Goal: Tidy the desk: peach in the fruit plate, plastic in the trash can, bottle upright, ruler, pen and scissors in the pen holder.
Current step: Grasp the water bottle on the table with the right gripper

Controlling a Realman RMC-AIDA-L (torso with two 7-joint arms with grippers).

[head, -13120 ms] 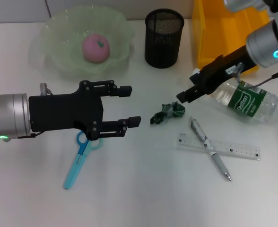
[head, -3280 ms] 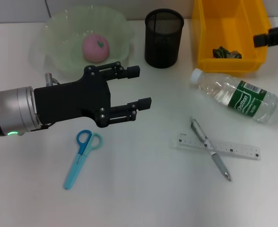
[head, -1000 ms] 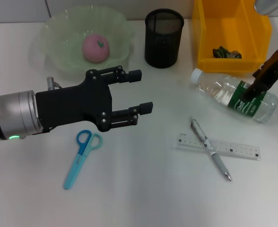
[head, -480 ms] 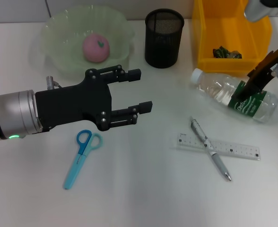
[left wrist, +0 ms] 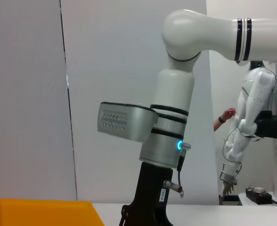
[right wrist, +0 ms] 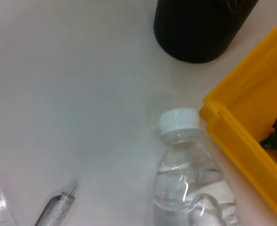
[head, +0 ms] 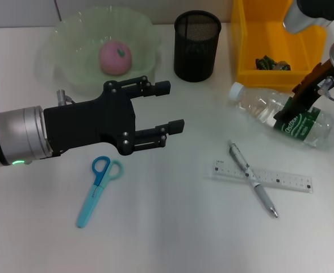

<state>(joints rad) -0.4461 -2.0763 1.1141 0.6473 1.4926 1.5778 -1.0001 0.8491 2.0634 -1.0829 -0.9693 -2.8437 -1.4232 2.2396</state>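
Lying on its side at about three o'clock on the white desk [head: 172,227], the clear plastic bottle [head: 280,116] has the right gripper [head: 295,105] directly over its green label in the head view; those dark fingers are spread. The bottle's white cap points toward ten o'clock, close to the yellow trash bin [head: 278,42], a smooth rectangular tub with the crumpled dark plastic wrapper [head: 272,62] inside. At nine o'clock the left gripper [head: 161,108] hovers with its two black fingers spread apart, holding nothing, high over the desk, behind the blue-handled scissors [head: 96,190]. The pink peach [head: 116,57] sits in the ruffled, translucent green fruit plate [head: 65,57] at eleven o'clock; the round black mesh pen holder [head: 196,45] stands at twelve. A silver pen [head: 252,179] lies crossed over the transparent ruler [head: 283,179] at about four o'clock.

The left wrist view shows the right arm [left wrist: 176,117], white and silver, against a grey wall, with a corner of the bin [left wrist: 44,212].

The right wrist view shows the bottle [right wrist: 188,179] with its ribbed cap just beside the bin's wall [right wrist: 242,136], the holder's base [right wrist: 199,28] beyond, and the pen tip [right wrist: 58,207] well apart.
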